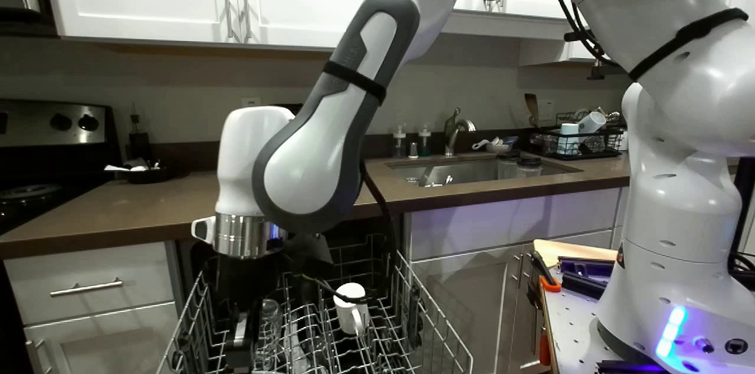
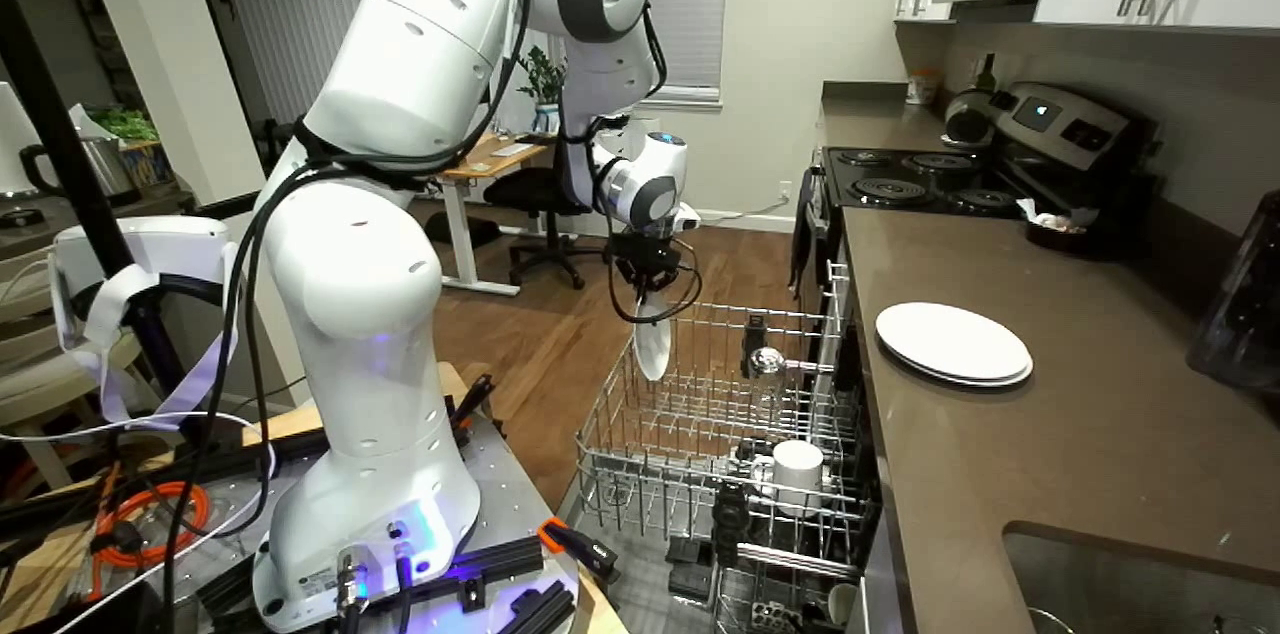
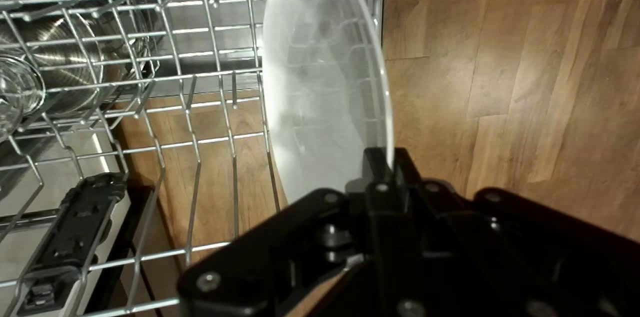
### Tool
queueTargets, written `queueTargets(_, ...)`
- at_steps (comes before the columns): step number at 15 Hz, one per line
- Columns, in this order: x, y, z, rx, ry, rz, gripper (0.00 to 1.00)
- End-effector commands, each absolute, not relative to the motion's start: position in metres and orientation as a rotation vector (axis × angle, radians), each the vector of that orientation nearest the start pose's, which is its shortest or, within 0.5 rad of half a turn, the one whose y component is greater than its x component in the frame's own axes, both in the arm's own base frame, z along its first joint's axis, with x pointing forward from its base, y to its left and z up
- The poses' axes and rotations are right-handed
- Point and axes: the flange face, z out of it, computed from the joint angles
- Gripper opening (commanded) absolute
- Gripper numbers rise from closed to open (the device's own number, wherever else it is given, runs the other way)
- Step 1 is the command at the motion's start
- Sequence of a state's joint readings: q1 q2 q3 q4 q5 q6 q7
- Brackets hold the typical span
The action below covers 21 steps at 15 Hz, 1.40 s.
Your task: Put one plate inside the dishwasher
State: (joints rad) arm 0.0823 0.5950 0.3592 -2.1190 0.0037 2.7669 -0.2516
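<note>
The white plate (image 2: 653,344) hangs on edge, nearly upright, over the outer edge of the pulled-out dishwasher rack (image 2: 640,459). My gripper (image 3: 390,162) is shut on the plate's rim; the plate fills the middle of the wrist view (image 3: 320,77). In an exterior view the gripper (image 2: 648,286) is above the rack's far corner, pointing down. The wire rack also shows in the wrist view (image 3: 172,47), left of the plate, and in an exterior view (image 1: 439,320). I cannot tell whether the plate touches the wires.
A white mug (image 2: 797,469) stands in the rack, with a clear glass (image 2: 767,364) near its countertop side. More white plates (image 2: 955,342) lie stacked on the brown countertop (image 2: 1040,434). The counter edge runs along the rack. Wood floor (image 3: 500,82) lies beyond the rack's outer side.
</note>
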Motion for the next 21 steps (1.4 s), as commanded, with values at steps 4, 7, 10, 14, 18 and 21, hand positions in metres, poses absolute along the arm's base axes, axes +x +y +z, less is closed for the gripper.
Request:
queueTargets(4, 0.529, 0.245, 0.147, -2.737, -0.898, -0.121, 0.01)
queueTargets(7, 0.527, 0.245, 0.153, -2.750, -0.901, -0.111, 0.01)
queueTargets(10, 0.526, 0.248, 0.162, -2.767, -0.910, -0.101, 0.01)
queueTargets(14, 0.524, 0.249, 0.171, -2.784, -0.914, -0.077, 0.01)
queueTargets(18, 0.522, 0.249, 0.175, -2.790, -0.919, -0.042, 0.01)
queueTargets(21, 0.517, 0.249, 0.180, -2.805, -0.926, -0.007, 0.01)
